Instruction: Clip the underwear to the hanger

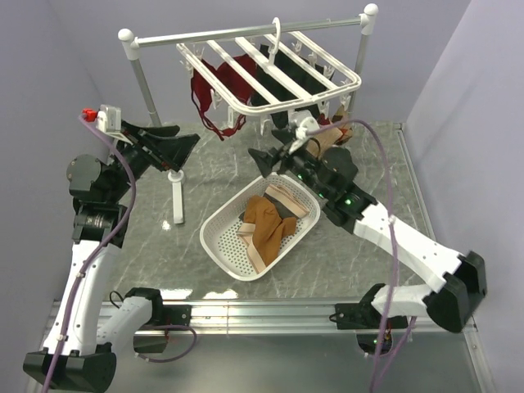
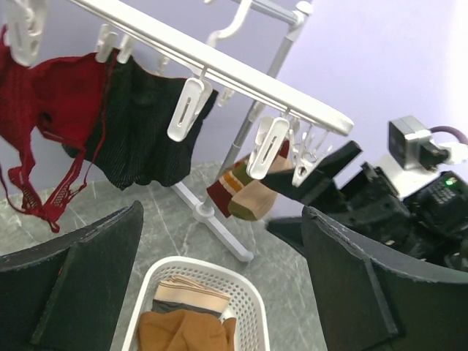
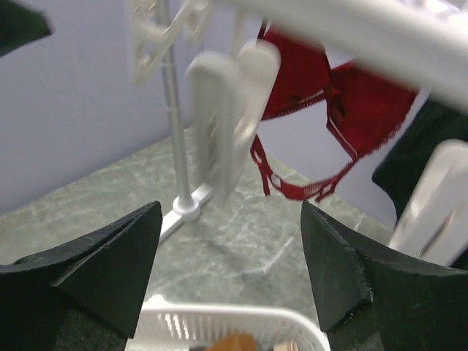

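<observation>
The rust-brown underwear lies in the white basket at the table's middle, next to a folded beige piece. It also shows in the left wrist view. The white hanger hangs from the rail at the back, with dangling clips. My left gripper is open and empty, left of the hanger. My right gripper is open and empty, above the basket's far end, under the hanger's front edge. A clip hangs just ahead of it.
A red bra and a dark garment hang from the hanger. A striped sock hangs at its right end. The grey rail stands on white feet. Purple walls enclose the table.
</observation>
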{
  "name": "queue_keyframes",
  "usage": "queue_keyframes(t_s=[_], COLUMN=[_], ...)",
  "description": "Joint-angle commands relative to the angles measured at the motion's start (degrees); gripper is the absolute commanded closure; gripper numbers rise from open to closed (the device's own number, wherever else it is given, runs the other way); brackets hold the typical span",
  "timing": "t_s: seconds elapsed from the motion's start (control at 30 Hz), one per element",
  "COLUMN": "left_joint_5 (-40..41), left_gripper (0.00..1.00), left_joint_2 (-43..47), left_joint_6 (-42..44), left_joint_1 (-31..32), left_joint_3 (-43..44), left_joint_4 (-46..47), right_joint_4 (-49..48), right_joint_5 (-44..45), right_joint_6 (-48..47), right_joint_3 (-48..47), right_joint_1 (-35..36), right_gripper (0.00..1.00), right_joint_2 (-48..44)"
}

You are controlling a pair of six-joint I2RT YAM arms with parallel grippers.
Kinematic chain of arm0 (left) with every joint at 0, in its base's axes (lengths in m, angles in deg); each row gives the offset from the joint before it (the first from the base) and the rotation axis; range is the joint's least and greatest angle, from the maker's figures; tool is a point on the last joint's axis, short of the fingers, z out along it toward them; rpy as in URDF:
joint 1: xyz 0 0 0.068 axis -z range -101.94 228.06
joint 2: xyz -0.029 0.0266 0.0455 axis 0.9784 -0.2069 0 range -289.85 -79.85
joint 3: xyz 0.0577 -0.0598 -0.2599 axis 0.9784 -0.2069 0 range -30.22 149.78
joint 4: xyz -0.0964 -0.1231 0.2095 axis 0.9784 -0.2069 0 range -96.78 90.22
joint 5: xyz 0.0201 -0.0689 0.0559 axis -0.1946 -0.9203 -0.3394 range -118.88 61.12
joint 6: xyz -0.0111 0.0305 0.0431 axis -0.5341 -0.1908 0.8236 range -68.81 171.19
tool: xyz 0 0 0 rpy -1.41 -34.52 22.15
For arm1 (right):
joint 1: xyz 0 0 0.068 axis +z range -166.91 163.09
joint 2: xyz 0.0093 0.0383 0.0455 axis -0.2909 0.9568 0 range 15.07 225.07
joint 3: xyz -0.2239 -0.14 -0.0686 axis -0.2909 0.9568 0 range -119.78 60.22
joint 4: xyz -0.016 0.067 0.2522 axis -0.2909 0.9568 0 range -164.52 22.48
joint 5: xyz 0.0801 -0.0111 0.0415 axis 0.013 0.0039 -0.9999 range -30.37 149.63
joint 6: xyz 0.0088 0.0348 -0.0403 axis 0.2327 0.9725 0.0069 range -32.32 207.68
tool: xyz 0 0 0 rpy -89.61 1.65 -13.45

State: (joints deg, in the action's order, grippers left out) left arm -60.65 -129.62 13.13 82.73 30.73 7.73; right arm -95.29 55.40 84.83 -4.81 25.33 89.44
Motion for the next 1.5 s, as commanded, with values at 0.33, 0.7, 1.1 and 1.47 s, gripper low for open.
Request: queue_keyframes(t_s=[0.33, 0.7, 1.1, 1.47], left_joint_5=[-6.11, -7.43, -8.13, -12.97], left_gripper=[0.09, 0.09, 0.10, 0.21], left_joint_2=[-5.15, -5.42, -6.03, -7.79], left_joint_6=[2.91, 3.52, 4.14, 6.32], left_joint_1=[0.69, 2.45, 3.68, 11.40], left_joint_3=[2.33, 3.12, 4.44, 8.13], left_joint_4=[7.26, 8.14, 7.96, 9.73], right_joint_4=[7.67, -0.40, -2.61, 3.36], right_joint_5=[-6.23, -15.71, -14.49, -14.67], right_joint_6=[2.76, -0.05, -0.31, -0.57], right_joint_3=[7.05, 2.64, -1.50, -1.75], right_joint_1=[-14.63, -19.21, -19.83, -15.97], right_gripper=[0.21, 0.17, 0.36, 1.00], right_joint_2=[-11.62, -5.73, -3.09, -6.95])
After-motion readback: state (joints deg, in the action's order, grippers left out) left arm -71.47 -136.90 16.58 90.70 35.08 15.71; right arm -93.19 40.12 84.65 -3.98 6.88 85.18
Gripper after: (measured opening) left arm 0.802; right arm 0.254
